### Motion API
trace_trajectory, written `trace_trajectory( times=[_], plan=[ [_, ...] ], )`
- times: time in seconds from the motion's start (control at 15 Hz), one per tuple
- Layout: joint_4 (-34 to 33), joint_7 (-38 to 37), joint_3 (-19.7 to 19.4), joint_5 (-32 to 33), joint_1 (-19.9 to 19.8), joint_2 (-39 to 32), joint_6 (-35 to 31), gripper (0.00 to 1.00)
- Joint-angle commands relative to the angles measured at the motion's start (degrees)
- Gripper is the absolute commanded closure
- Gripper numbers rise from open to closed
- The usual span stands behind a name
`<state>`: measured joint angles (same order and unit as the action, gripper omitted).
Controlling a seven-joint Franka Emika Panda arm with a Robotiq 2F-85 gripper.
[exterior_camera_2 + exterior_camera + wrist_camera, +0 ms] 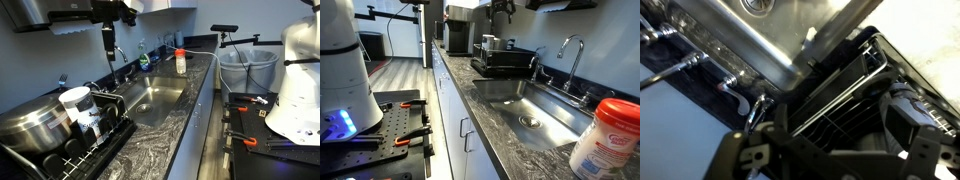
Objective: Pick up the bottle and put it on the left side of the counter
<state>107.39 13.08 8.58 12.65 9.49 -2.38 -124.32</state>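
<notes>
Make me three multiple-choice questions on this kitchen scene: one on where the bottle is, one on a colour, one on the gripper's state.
1. The bottle stands: A on the floor, B on the counter, C on a shelf.
2. Its cap is: A blue, B red, C green.
3. The gripper is: A shut on the bottle, B shut, empty, C open, empty.
Answers: B, it stands on granite past the sink; B, the cap shows red in both exterior views; C, jaws spread, far from the bottle.
</notes>
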Motion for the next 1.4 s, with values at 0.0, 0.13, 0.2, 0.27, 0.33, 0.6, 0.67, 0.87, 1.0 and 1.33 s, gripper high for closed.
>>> trace_trajectory(
  times=[0.0,0.13,0.2,0.27,0.33,0.6,0.67,0.87,1.0,1.33],
  plan=[
    [1.95,-6.27,-1.40,2.04,-1.40,2.26,3.48,0.00],
    [2.79,-9.23,-2.26,2.14,-2.26,2.67,4.80,0.00],
    [3.25,-10.40,-2.67,2.25,-2.67,2.93,5.47,0.00],
    [3.84,-12.01,-3.05,2.34,-3.01,3.11,6.11,0.00],
    [4.62,-13.29,-3.41,2.33,-3.43,3.47,6.60,0.00],
    [7.70,-18.02,-4.76,1.85,-5.03,4.93,8.83,0.00],
    [8.65,-18.71,-5.13,1.52,-5.52,5.36,8.83,0.00],
    [10.78,-19.82,-5.74,1.02,-6.23,6.31,7.70,0.00],
    [8.83,-18.27,-5.54,1.06,-6.32,4.28,7.92,0.00],
    [9.52,-18.27,-5.50,1.04,-6.34,4.98,7.88,0.00]
  ],
)
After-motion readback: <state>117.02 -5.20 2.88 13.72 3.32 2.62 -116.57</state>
